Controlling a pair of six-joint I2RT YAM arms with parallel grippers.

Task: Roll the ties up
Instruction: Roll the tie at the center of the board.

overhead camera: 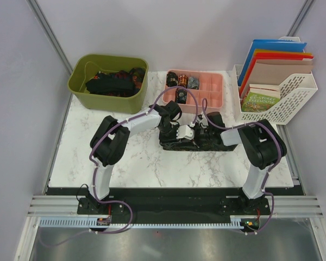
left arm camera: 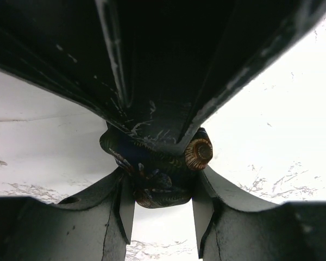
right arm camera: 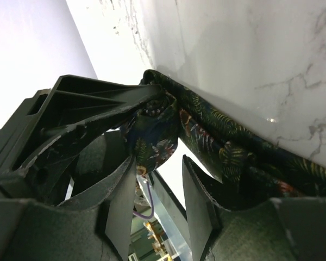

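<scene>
The tie looked soft, light and apt to unroll; the left gripper pinched its rolled end, while the right gripper stood parted, empty.

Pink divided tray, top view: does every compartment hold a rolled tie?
No: rolled ties fill only a few left compartments of the pink tray, and the right ones show bare pink.

- Your right gripper has its jaws parted, with light showing between them.
- The leaf-patterned tie lies along the marble table.
- The left gripper pinches the tie's bunched end just above your jaws.
</scene>
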